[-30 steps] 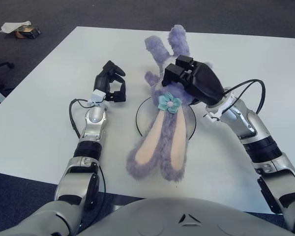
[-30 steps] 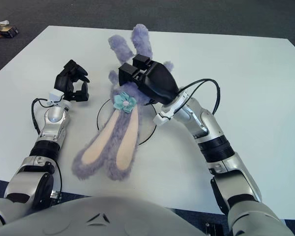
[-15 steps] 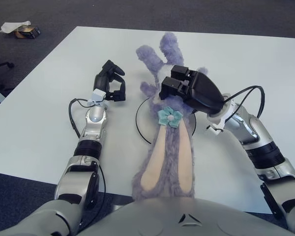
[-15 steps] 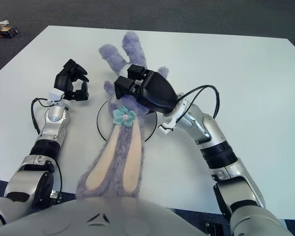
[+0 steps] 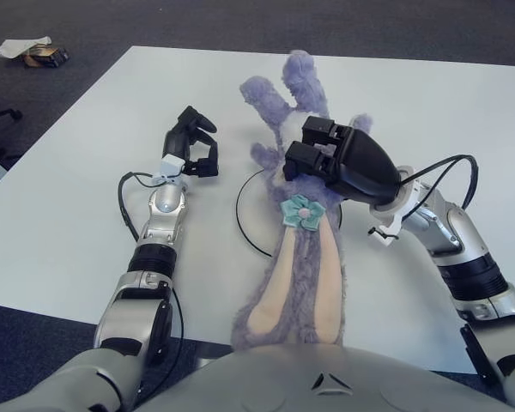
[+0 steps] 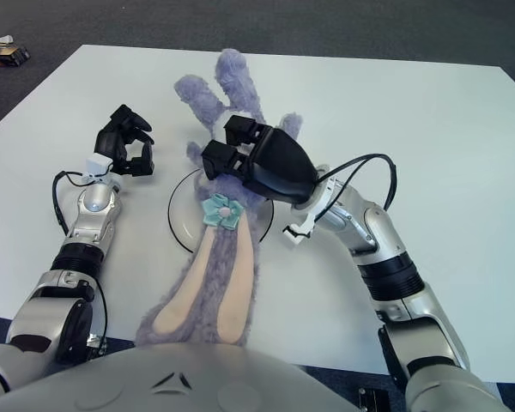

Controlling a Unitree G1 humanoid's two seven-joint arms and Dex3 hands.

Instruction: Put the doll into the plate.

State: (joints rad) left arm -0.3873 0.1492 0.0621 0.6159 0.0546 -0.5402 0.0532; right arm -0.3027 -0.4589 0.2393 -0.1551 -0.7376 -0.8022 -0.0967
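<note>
The doll [image 5: 302, 275] is a purple plush rabbit with long pink-lined ears and a teal flower [image 5: 302, 211]. It stretches from near the table's far edge to the front edge, its body over the white, dark-rimmed plate [image 5: 245, 225]. Its ears point toward me and its legs [image 6: 213, 86] point away. My right hand [image 5: 307, 149] is shut on the doll's body just above the plate. My left hand [image 5: 196, 146] shows left of the plate, fingers curled with nothing in them.
The white table [image 5: 77, 180] has its front edge close to the ear tips. On the dark floor beyond the far left corner lie a small box and paper [image 5: 34, 51]. A black cable [image 5: 442, 167] loops off my right wrist.
My right hand has shifted slightly right and toward me with the doll. The ears swung from leaning left to pointing straight at me and reach the front edge.
</note>
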